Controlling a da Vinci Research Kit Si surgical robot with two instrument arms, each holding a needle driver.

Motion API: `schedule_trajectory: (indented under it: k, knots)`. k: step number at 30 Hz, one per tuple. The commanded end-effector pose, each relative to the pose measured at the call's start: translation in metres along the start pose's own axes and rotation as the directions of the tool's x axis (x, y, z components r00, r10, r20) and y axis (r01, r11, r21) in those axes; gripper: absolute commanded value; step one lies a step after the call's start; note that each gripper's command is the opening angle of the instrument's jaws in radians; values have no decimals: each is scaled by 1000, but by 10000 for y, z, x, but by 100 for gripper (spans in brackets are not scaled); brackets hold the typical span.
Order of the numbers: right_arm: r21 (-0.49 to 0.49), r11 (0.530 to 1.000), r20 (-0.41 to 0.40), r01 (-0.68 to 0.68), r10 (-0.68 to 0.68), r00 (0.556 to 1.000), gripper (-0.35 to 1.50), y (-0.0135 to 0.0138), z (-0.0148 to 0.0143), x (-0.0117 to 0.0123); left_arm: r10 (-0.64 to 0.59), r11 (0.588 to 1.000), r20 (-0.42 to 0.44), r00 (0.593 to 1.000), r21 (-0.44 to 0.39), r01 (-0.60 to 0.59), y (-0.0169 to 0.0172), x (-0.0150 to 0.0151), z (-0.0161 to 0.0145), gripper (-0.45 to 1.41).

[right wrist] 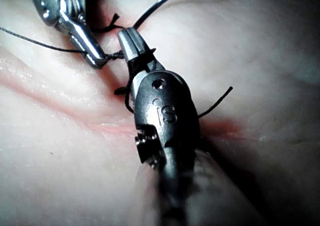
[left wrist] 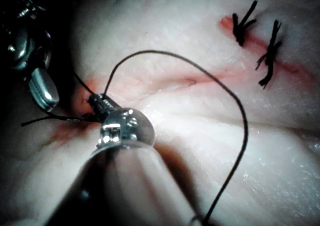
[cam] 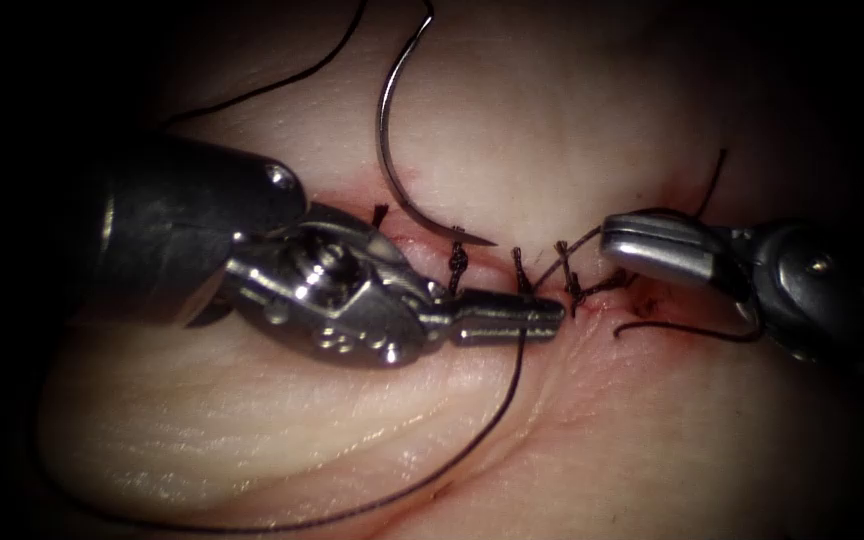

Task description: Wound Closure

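The left claw point(cam: 552, 312) is closed on the thread point(cam: 492, 420) at the cut point(cam: 512, 275). The right claw point(cam: 617, 245) has thread looped around it by the knot. Farther back, the needle point(cam: 392, 150) lies free on the tissue point(cam: 552, 130).

left hand point(cam: 542, 312) closed, level; right hand point(cam: 617, 245) closed, tips nearly meeting

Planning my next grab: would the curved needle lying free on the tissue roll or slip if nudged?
Probably. The needle lies loose on the tissue, held by neither tool, so its thin curve may pivot. Its polished steel looks slippery. Its trailing thread looks limp and would hardly steady it.
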State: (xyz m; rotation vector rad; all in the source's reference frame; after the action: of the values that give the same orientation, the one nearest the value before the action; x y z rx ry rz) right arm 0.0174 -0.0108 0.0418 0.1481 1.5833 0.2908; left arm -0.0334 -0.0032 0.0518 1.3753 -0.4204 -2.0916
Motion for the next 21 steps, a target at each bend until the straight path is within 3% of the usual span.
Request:
schedule_trajectory:
  k: [1,3,5,14,20,21]
  knots:
    - [-22,1000,19,4,-3,1000,-35,2,9,-3,0,1000,-3,1000,0,0,-1,-1,9,-45]
    - [-76,997,69,6,0,998,24,5,9,-4,-3,1000,-16,1000,-6,3,-4,5,14,-45]
    - [-109,994,135,11,4,991,96,9,9,-7,-10,1000,-35,999,-8,10,-9,10,14,-45]
    - [-157,987,241,35,4,970,99,13,6,-13,-17,999,-153,988,-33,12,-25,21,13,-45]
    - [-159,985,333,71,-14,943,99,14,5,-27,-61,996,-286,956,-83,38,-32,32,14,-45]
    - [-148,986,350,83,-26,937,110,10,5,-32,-69,995,-313,947,-89,43,-39,29,12,-45]
